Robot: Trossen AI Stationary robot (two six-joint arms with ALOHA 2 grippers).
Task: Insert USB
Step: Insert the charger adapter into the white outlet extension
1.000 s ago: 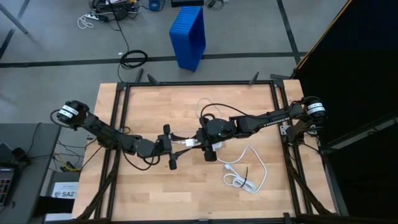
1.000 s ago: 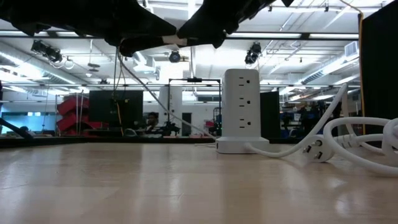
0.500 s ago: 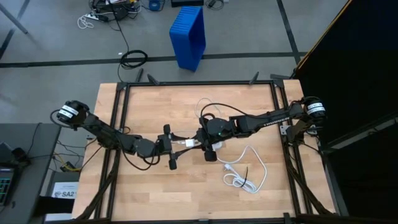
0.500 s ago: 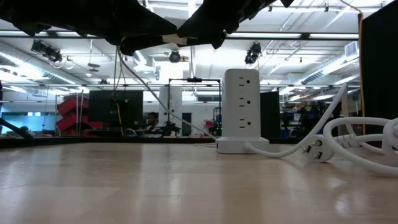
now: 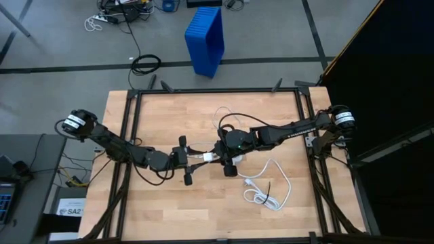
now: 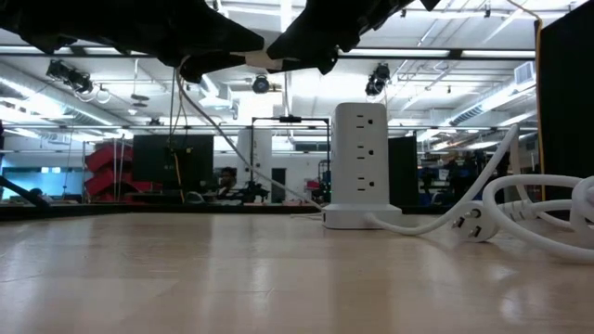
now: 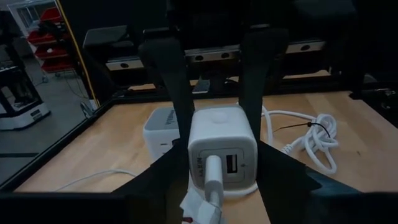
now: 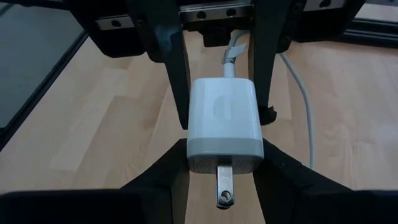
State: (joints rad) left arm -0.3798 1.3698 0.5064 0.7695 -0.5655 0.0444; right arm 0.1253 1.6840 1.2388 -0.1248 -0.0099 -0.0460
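At table centre, the right gripper [image 5: 229,157] clamps the white charger block [image 8: 224,127], while the left gripper [image 5: 201,156] at its 9 o'clock closes on it too, the USB [image 7: 212,180] plug seated in the block's port. Only the left wrist view shows that port; the low view shows a white power tower [image 6: 360,165].

Dark jointed arms [image 5: 122,146] — white-banded bases.
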